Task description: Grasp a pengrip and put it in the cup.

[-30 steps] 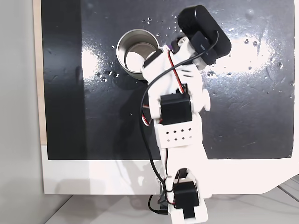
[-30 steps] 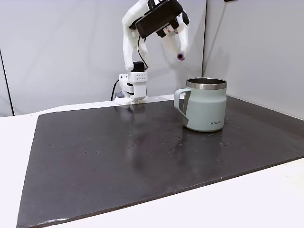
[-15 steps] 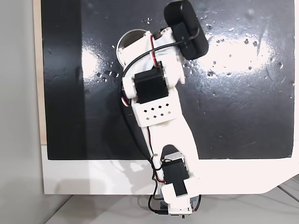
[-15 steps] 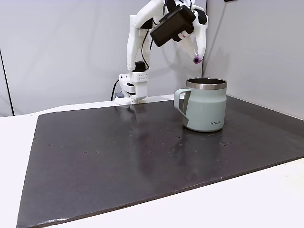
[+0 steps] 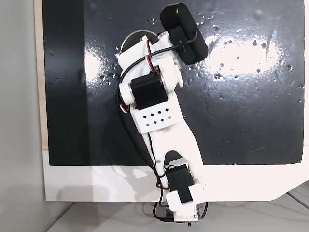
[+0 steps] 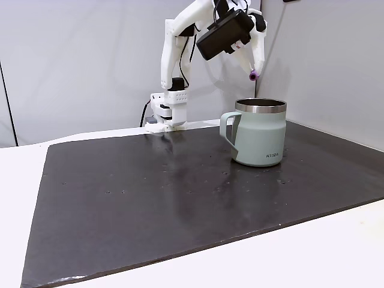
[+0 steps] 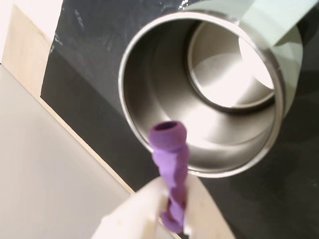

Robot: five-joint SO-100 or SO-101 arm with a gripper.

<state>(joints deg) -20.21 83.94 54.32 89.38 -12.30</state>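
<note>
Right, one pengrip (image 7: 171, 169), one cup (image 6: 260, 133), one arm on the dark mat (image 6: 150, 198). In the wrist view the gripper (image 7: 174, 209) pinches the lower end of the purple tube between its two white fingers (image 7: 142, 211), and the tube's long axis runs up the picture, its open end toward the cup's (image 7: 199, 89) shiny mouth. From the side fixed view the pengrip (image 6: 254, 75) hangs in the air at the gripper's (image 6: 254, 72) tip, above the steel rim and towards its left part, well clear of it, the tube tilting steeply downward. Compared with half a second ago the arm has swung slightly further over the cup: in the top-down fixed view it covers most of the cup (image 5: 136, 36), leaving an arc of rim showing. The cup stands upright, handle towards the left in the side view.
</note>
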